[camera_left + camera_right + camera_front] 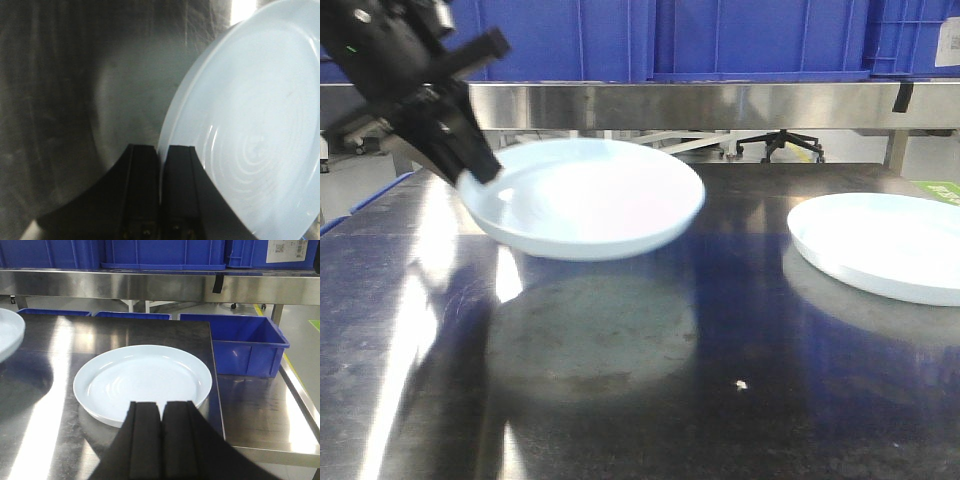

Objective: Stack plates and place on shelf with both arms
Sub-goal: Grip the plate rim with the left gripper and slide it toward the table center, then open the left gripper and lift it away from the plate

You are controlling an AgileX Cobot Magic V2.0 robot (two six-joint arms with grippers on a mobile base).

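My left claw (478, 175) gripped a raised plate (590, 200) left of the resting plate (880, 240), right claw (161, 406) clenched, empty, beside it

Resting plate (880, 245) cut by right edge; held plate (250, 125) not cropped.

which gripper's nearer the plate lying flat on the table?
Right. The right gripper is at the near rim of the resting plate, fingers together. The left gripper is farther off, clamped on the rim of the lifted plate.
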